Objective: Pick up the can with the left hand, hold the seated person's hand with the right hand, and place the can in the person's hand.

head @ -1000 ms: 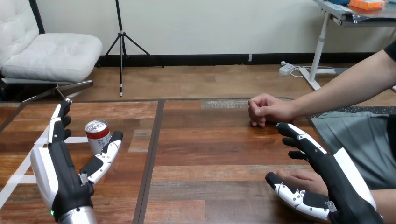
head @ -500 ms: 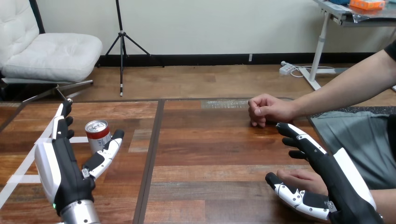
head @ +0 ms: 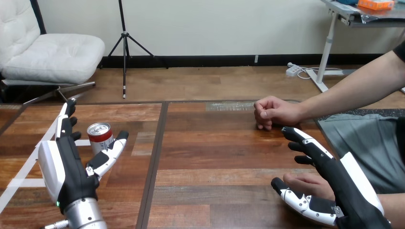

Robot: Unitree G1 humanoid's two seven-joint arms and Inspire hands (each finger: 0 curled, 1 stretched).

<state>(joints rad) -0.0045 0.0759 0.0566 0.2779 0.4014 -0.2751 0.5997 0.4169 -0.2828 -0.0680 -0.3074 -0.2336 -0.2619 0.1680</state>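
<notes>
A red and white can (head: 100, 137) with a silver top stands upright on the table's left part. My left hand (head: 71, 162) is open just behind it on the near side, fingers straight to the can's left and thumb (head: 111, 153) reaching to its right, not closed on it. At the far right the person's fist (head: 272, 112) rests curled on the table. My right hand (head: 329, 181) is open at the near right, fingers pointing toward that fist with a gap between. Another hand of the person (head: 305, 182) lies on the table under my right palm.
The wooden table (head: 215, 157) has a dark seam running front to back left of centre. White tape lines (head: 28, 167) cross its left part. The person's forearm (head: 353, 90) comes in from the right edge.
My left hand has crept forward and slightly right toward the can. The right hand, the can and the person's hands stay where they were.
</notes>
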